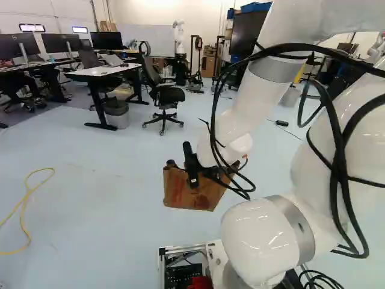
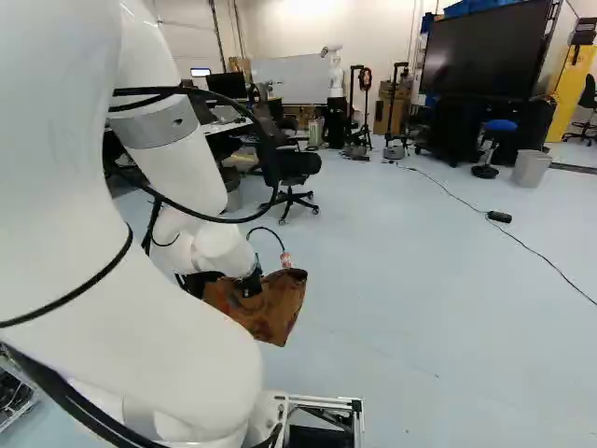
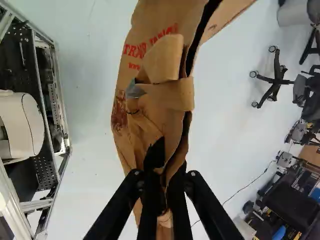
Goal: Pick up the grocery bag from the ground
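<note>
My gripper [image 1: 191, 167] is low in front of the arm, at the top edge of the brown paper grocery bag [image 1: 186, 194]. In the right base view the bag [image 2: 280, 308] is partly behind the forearm. The wrist view has the gripper [image 3: 164, 192] shut on the bag's creased rim, with brown paper between its black fingers. Ahead of the fingers, the bag [image 3: 150, 107] stretches out with folded handles and red print. Whether its bottom touches the floor I cannot tell.
An office chair [image 1: 163, 99] and a white-topped desk [image 1: 102, 71] stand beyond the bag. A yellow cable [image 1: 25, 201] lies on the floor at the left of the left base view. Another robot [image 2: 336, 70] stands far back. The base's metal frame [image 3: 55, 107] is beside the bag.
</note>
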Available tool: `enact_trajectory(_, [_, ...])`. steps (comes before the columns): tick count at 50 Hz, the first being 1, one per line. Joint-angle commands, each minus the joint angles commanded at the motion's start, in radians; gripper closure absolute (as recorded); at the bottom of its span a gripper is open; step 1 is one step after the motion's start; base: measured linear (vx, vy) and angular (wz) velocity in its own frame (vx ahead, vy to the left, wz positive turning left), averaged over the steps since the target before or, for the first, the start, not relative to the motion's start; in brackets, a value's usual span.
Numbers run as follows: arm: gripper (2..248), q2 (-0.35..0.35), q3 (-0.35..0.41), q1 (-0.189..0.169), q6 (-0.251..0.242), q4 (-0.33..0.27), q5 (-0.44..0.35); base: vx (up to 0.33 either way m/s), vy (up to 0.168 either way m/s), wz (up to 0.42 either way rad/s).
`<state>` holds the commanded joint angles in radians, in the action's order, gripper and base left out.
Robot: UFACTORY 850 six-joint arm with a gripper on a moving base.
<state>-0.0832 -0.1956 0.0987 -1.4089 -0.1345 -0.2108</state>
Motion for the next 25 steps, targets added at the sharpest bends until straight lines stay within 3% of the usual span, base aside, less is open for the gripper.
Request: enact_trajectory(25, [226, -0.012, 0.007, -0.006, 0.088, 0.008, -0.042, 0.000, 0.000, 0.000])
